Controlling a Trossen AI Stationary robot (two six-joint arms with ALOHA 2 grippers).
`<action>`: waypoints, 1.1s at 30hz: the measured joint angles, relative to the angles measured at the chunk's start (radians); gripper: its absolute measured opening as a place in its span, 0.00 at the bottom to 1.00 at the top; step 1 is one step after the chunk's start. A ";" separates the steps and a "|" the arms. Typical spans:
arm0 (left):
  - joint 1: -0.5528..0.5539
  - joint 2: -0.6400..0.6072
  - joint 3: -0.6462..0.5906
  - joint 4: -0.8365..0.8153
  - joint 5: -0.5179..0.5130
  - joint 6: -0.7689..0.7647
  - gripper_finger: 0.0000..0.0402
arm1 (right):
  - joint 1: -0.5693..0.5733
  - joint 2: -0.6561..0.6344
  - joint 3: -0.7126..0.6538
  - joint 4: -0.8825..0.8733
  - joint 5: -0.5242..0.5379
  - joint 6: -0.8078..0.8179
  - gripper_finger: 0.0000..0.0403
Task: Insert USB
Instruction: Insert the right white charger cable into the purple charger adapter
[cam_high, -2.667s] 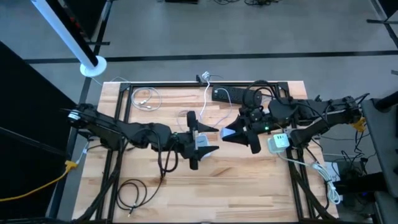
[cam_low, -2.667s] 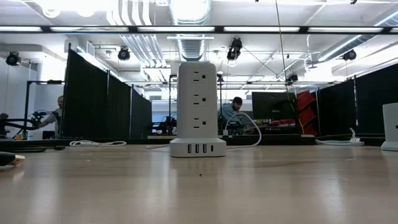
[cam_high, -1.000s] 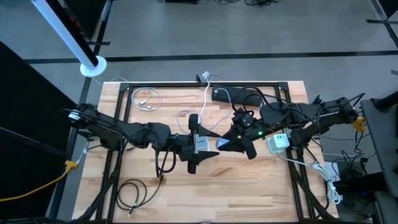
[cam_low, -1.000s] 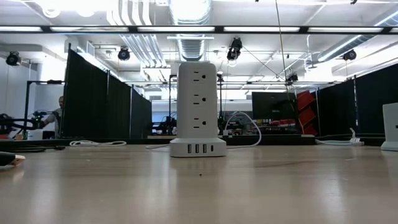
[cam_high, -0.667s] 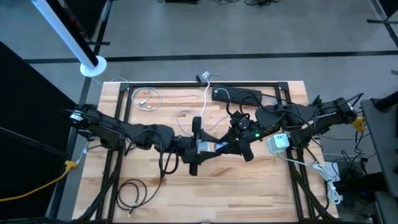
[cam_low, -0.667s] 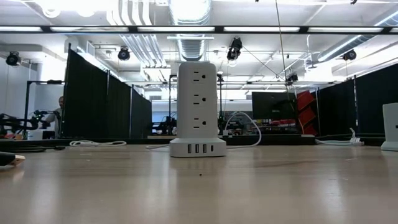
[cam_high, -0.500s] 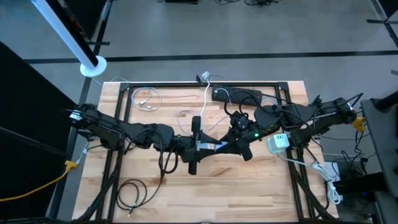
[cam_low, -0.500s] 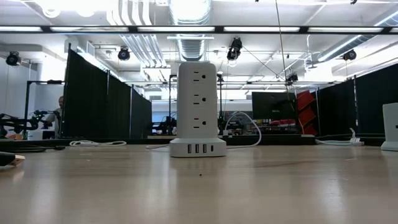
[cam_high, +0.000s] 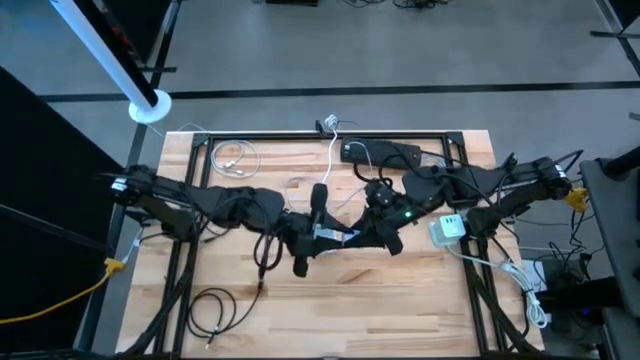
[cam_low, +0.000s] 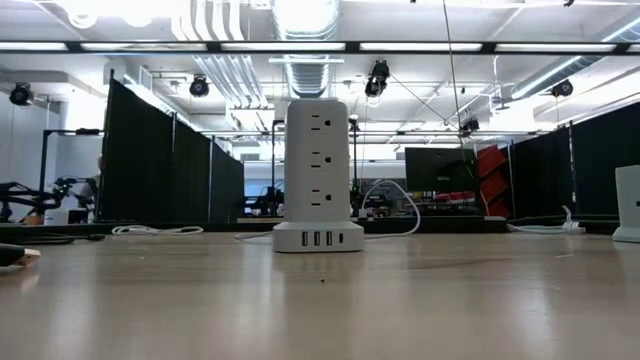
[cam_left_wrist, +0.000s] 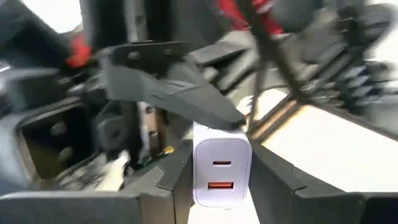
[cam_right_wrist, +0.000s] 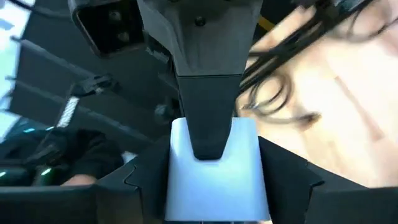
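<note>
At centre frame above the worktop (cam_high: 250, 310) the left tool (cam_high: 322, 236) clenches the white charger (cam_left_wrist: 222, 171) while the right tool (cam_high: 352, 238) straddles its far end, grip unclear, so a mistimed handover could drop or twist it

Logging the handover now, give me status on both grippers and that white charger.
Left gripper clamped on white charger, mid-table. Right gripper around the same charger, fingers flanking it, grip unclear. Charger's USB ports face the left wrist camera, empty. Nothing in the way.
</note>
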 joint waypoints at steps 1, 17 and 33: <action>0.013 0.004 0.024 -0.010 0.074 -0.012 0.29 | 0.001 0.000 0.002 0.021 -0.028 0.012 0.62; 0.046 0.088 0.056 -0.075 0.233 -0.083 0.29 | -0.005 0.049 0.002 0.063 -0.075 0.084 0.74; 0.041 0.114 0.056 -0.040 0.225 -0.146 0.29 | -0.003 0.095 0.002 0.055 -0.186 0.155 0.74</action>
